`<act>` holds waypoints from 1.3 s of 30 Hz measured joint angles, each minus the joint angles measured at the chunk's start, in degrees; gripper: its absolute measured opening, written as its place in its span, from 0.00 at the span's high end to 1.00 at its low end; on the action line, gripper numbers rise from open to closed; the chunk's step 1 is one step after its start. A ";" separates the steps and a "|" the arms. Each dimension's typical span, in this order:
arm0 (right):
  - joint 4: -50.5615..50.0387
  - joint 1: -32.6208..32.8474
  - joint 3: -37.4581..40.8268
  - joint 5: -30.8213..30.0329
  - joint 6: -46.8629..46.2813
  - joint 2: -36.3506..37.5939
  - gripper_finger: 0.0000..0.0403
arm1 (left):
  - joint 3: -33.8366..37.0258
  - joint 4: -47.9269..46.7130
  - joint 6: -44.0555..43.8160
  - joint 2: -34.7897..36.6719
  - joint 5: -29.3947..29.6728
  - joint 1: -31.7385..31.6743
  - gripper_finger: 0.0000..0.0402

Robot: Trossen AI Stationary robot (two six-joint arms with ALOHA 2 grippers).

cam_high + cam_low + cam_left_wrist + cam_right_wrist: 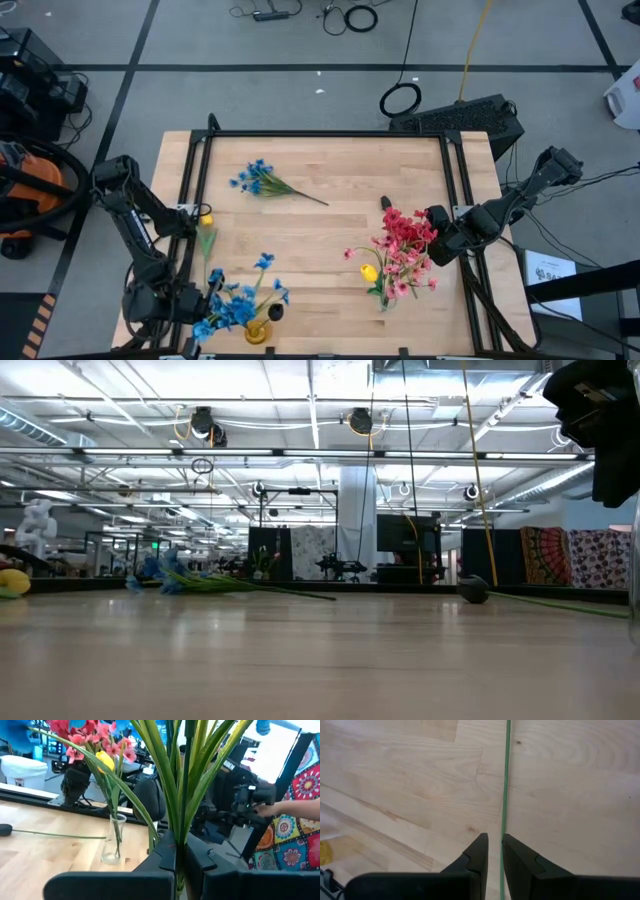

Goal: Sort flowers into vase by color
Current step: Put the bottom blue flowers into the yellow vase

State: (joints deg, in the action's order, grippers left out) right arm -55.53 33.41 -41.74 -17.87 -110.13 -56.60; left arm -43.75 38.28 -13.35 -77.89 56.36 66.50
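Far on the left, my left gripper sat at the near corner of the pale wooden table. Its jaws were shut tight on the long green stems of a bunch of small blue flowers. A little round amber vase stood just beside that bunch. The tall green leaves stood right in front of my left wrist and hid a lot of what was behind them. Near that arm lay a yellow bud on a green stem. Farther back, a loose blue sprig lay flat on the wood, all by itself.

More to the right stood a clear glass vase full of red and pink flowers, with one more yellow flower in it. My right gripper was just beside those blooms. Its jaws were nearly shut, empty, above a thin green stem, which ran across the table to a dark tip.
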 joint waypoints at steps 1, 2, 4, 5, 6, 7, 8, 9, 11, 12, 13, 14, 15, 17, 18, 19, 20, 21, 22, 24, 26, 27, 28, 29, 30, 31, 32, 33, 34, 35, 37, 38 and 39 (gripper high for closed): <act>0.02 0.00 0.00 0.00 0.00 0.00 0.88 | 0.00 -0.54 -0.48 -0.05 -0.06 0.00 0.97; 0.06 0.00 0.00 0.00 -0.01 0.00 0.88 | 0.00 -1.18 -1.11 -0.18 -0.14 -0.06 0.97; 0.09 0.00 0.00 0.00 -0.02 0.00 0.88 | 0.00 -1.53 -1.35 -1.08 -0.15 -0.13 0.97; 0.11 0.00 0.00 0.00 -0.02 0.00 0.88 | 0.00 -1.63 -1.35 -1.66 -0.15 -0.12 0.97; 0.15 0.00 0.00 0.00 -0.02 0.00 0.88 | 0.00 -1.74 -1.36 -2.27 -0.11 -0.13 0.97; 0.19 0.00 0.00 0.00 -0.02 0.00 0.88 | 0.00 -1.71 -1.35 -2.87 0.14 -0.12 0.97; 0.22 0.00 0.00 0.00 -0.02 0.00 0.88 | 0.00 -1.68 -1.31 -3.42 0.71 -0.13 0.97; 0.26 0.00 0.00 0.00 -0.02 0.00 0.88 | 0.00 -1.68 -1.10 -4.03 1.28 -0.13 0.97; 0.42 0.00 0.00 0.00 -0.02 0.00 0.88 | 0.00 -1.81 -0.40 -5.30 2.01 -0.13 0.97; 0.46 0.00 0.00 0.00 -0.02 0.00 0.88 | 0.00 -1.82 0.67 -5.91 2.01 -0.11 0.97; 0.46 0.00 0.00 0.00 -0.02 0.00 0.88 | 0.00 -1.82 1.79 -6.48 2.03 -0.11 0.97; 0.46 0.00 0.00 0.00 -0.02 0.00 0.88 | 0.00 -1.83 2.74 -6.98 2.06 -0.11 0.97; 0.44 0.00 0.00 0.00 -0.02 0.00 0.88 | 0.00 -1.95 3.49 -7.36 2.18 -0.11 0.97; 0.44 0.00 0.00 0.00 -0.02 0.00 0.88 | 0.00 -2.06 4.95 -7.68 2.34 -0.11 0.97; 0.43 0.00 0.00 0.00 -0.02 0.00 0.88 | 0.00 -2.27 5.20 -7.72 2.54 -0.12 0.97; 0.41 0.00 0.00 0.00 -0.02 0.00 0.88 | 0.00 -2.87 5.21 -7.69 2.87 -0.13 0.97; 0.39 0.00 0.00 0.00 -0.02 0.00 0.88 | 0.00 -3.73 5.19 -7.72 3.35 -0.11 0.97; 0.32 0.00 0.00 0.00 -0.02 0.00 0.88 | 0.00 -4.70 5.19 -7.73 3.79 -0.11 0.97; 0.17 0.00 0.00 0.00 -0.02 0.00 0.88 | 0.00 -5.56 5.19 -7.74 4.34 -0.11 0.97; 0.04 0.00 0.00 0.00 -0.02 0.00 0.88 | 0.00 -7.21 5.19 -7.74 5.94 -0.13 0.97; 0.02 0.00 0.00 0.00 -0.02 0.00 0.88 | 0.00 -8.96 4.90 -7.74 7.56 -0.52 0.97; 0.02 0.00 0.00 0.00 -0.02 0.00 0.88 | 0.00 -9.63 4.86 -7.74 8.02 -0.83 0.97; 0.02 0.00 0.00 0.00 -0.02 0.00 0.88 | 0.00 -10.10 4.88 -7.74 8.56 -1.21 0.97; 0.01 0.00 0.00 -0.01 -0.02 0.00 0.88 | 0.00 -10.68 4.84 -7.74 9.13 -1.67 0.97; -0.01 0.00 0.00 -0.02 -0.02 0.00 0.88 | 0.00 -11.32 4.78 -7.74 9.60 -2.13 0.97; -0.02 0.00 0.00 -0.02 -0.02 0.00 0.88 | 0.00 -12.03 4.67 -7.74 9.76 -2.66 0.97; -0.02 0.00 0.00 -0.02 -0.02 0.00 0.88 | 0.08 -12.40 4.29 -7.74 9.81 -3.21 0.97; -0.02 0.00 0.00 -0.02 -0.02 0.00 0.88 | 0.56 -12.17 3.35 -7.72 9.85 -3.73 0.97; -0.02 0.00 0.00 -0.02 -0.02 0.00 0.88 | 1.25 -11.93 1.84 -7.69 9.94 -4.14 0.97; 0.00 0.00 0.00 -0.02 -0.04 0.00 0.88 | 2.13 -11.77 -0.14 -7.69 9.95 -4.39 0.97; 0.04 0.01 0.00 -0.01 -0.22 0.00 0.88 | 3.88 -11.86 -4.98 -7.69 10.03 -4.55 0.97; 0.14 0.00 0.00 -0.02 -0.22 0.00 0.88 | 4.63 -11.86 -7.25 -7.69 10.03 -4.55 0.97; 0.25 0.00 0.00 -0.02 -0.22 0.00 0.88 | 5.21 -11.78 -9.01 -7.69 10.01 -4.55 0.97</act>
State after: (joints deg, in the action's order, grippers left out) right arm -55.28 33.41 -41.74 -17.89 -110.34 -56.60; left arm -38.54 26.50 -22.37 -85.58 66.37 61.95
